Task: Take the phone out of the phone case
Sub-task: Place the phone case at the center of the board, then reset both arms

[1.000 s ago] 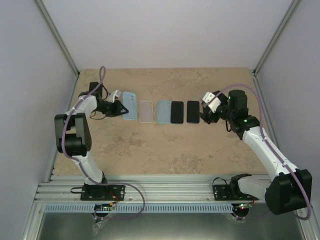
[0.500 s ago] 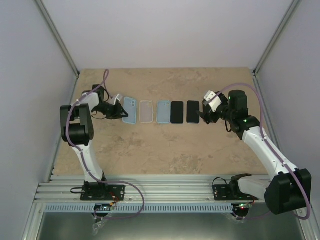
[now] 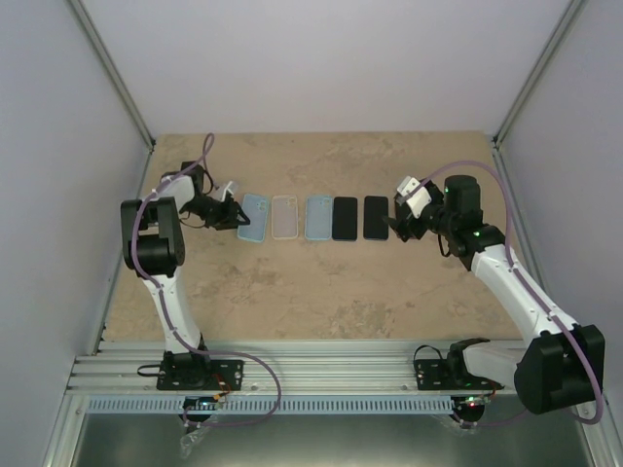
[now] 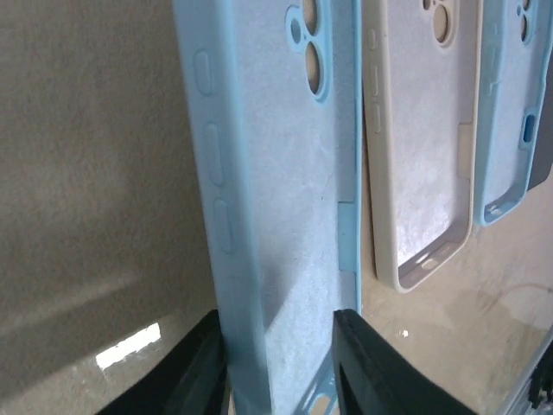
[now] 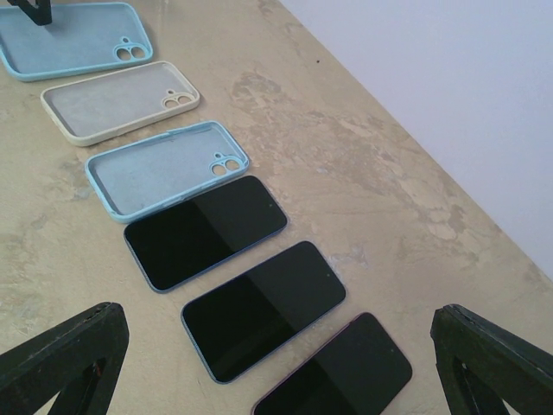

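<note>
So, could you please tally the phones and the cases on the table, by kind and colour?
Light blue cases: 2
Cream case: 1
Phones, dark screens up: 3
Total: 6

The left arm (image 3: 167, 306) and right arm (image 3: 521, 292) share white links and bulky black joints. A mauve cable (image 3: 207, 146) trails along each. Black fingers (image 5: 65, 354) are wedge-shaped; a green light (image 3: 477, 233) glows on the right one.
</note>
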